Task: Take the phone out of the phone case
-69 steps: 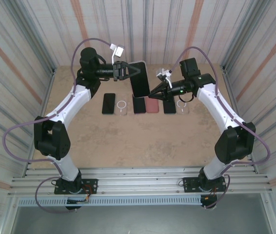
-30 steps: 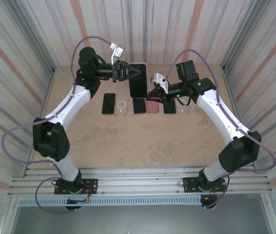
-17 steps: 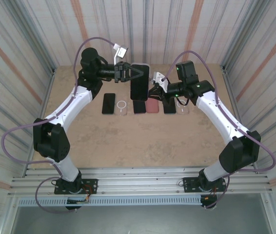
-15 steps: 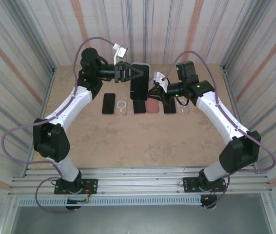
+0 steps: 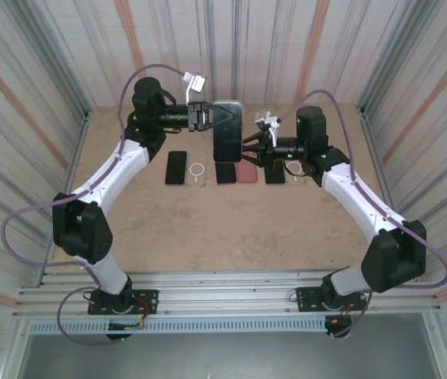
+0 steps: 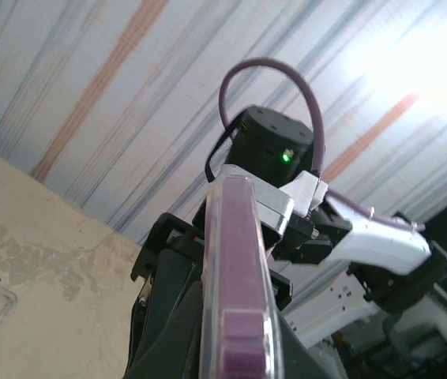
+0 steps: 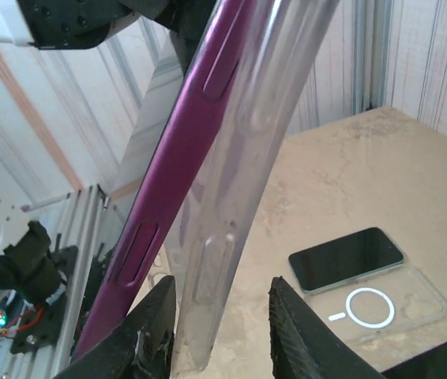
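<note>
place: robot test cell — lab | cues: striped walls, aluminium rail

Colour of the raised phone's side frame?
Magenta phone, clear case around it; right wrist view shows it best.

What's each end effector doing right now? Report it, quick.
Left end effector: closed, holding the phone.
Right end effector: open, fingers either side of the clear case edge, not clamped.
</note>
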